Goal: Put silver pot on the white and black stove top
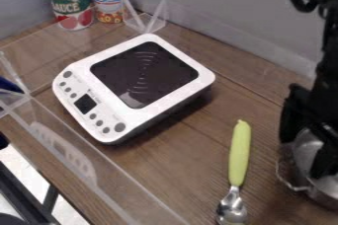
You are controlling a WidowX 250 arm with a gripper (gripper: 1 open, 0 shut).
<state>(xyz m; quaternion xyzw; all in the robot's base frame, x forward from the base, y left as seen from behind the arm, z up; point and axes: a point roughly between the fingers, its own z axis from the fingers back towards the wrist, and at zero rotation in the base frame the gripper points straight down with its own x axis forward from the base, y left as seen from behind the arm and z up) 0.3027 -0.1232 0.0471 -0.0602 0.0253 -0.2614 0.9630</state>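
Shiny steel, the silver pot [314, 168] sits at the table's right edge, mostly hidden behind the black gripper [311, 135], whose jaws are spread wide around its rim. Well apart to the left lies the white and black stove top [136, 83], ringed surface bare. A green-handled spoon [236, 170] lies between them.

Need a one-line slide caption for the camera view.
Open gripper poised over the silver pot at right; stove top bare, spoon between them.
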